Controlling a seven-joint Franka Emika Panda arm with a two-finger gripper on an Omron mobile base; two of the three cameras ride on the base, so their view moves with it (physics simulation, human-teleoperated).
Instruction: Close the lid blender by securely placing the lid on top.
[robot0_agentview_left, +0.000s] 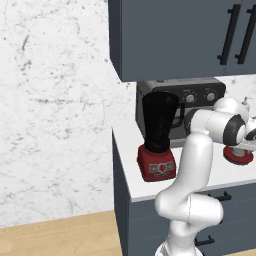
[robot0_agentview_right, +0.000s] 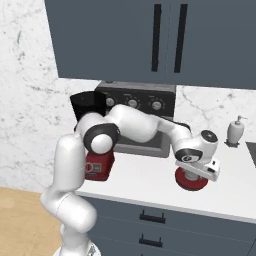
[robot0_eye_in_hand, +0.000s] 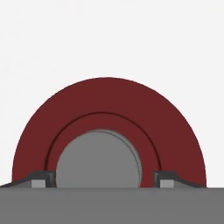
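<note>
The lid (robot0_eye_in_hand: 109, 127) lies flat on the white counter (robot0_agentview_right: 150, 182), toward its front edge, well to the right of the blender (robot0_agentview_left: 159, 135). The gripper (robot0_eye_in_hand: 104, 180) hangs straight over it, its two fingertips (robot0_eye_in_hand: 43, 178) set either side of the lid's grey centre cap, close to it; whether they press on the cap I cannot tell. The blender stands near the counter's left front corner, its dark jar uncovered, in front of the grey toaster oven (robot0_agentview_left: 200, 97). A soap dispenser (robot0_agentview_right: 235, 131) stands by the wall at the right.

Lid (robot0_eye_in_hand: 109, 109) lower part cut off
</note>
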